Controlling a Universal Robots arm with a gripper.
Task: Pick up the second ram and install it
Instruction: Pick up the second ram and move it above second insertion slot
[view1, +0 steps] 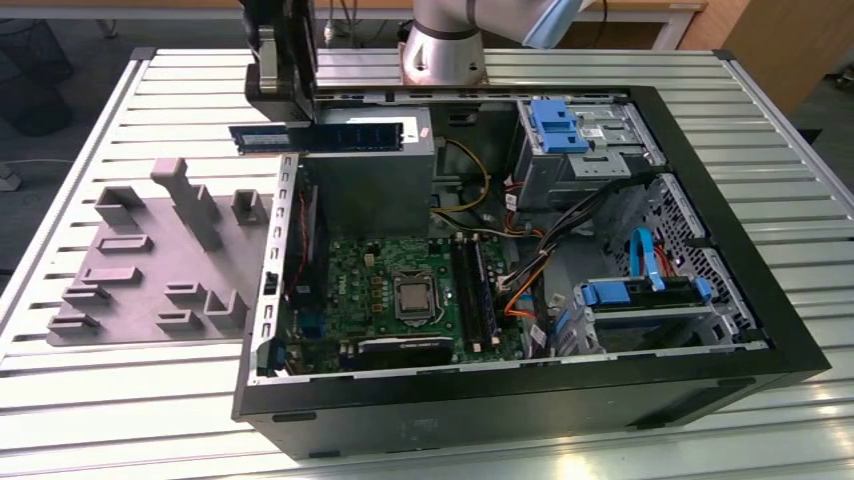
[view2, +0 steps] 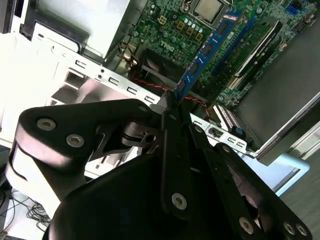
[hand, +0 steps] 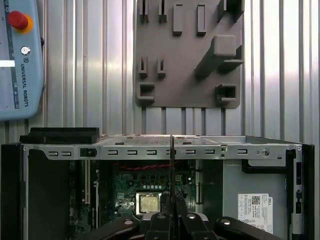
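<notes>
Gripper (view2: 172, 107): your fingers are closed tight on the second ram (view2: 202, 52) | ram (view1: 354, 135) held level and on edge, aloft over the open computer case (view1: 747, 300), near the wall beside the grey fixture tray (view1: 147, 250) | green motherboard (view1: 387, 290) sits below the ram, well apart.

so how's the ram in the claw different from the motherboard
The ram is a thin, narrow blue strip; the motherboard is a wide green sheet. The ram is gripped in the claw, up over the case edge; the motherboard lies down on the case floor. The ram stands on edge; the motherboard lies flat. Both are circuit boards carrying chips.
</notes>
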